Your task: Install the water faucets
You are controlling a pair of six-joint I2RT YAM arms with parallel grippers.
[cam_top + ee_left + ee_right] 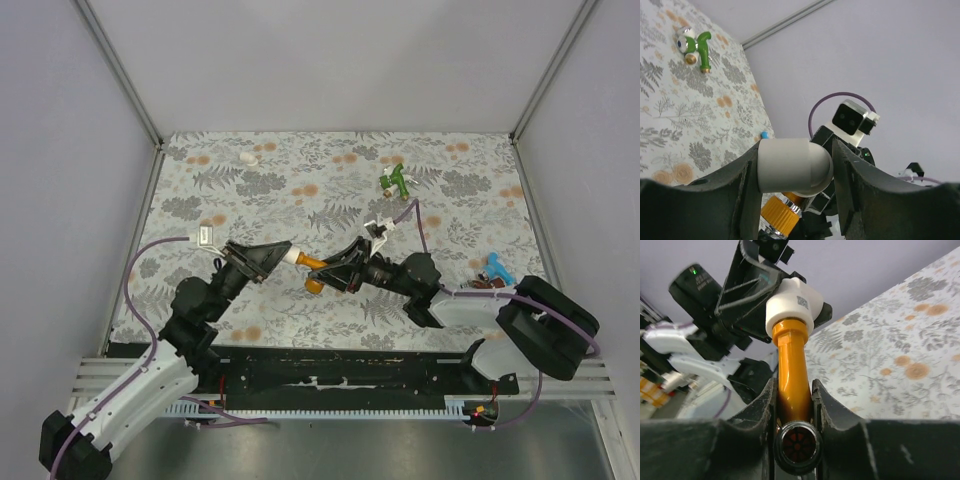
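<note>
Left tool [272, 256] grasps the white fitting [792, 302]; right tool [792, 390] clenches the orange faucet [790, 355]. Joining them next needs aligned twisting.

I saw the orange faucet [791, 360] held clear of the desk [270, 190], roughly level, its shaft pinched in the right gripper [792, 389] and its far end seated in a white fitting [792, 307] (round opening facing that wrist camera). The green faucet [397, 180] lay toward the far right. The blue faucet [497, 267] and dark red faucet [481, 285] lay together near the right edge.
</note>
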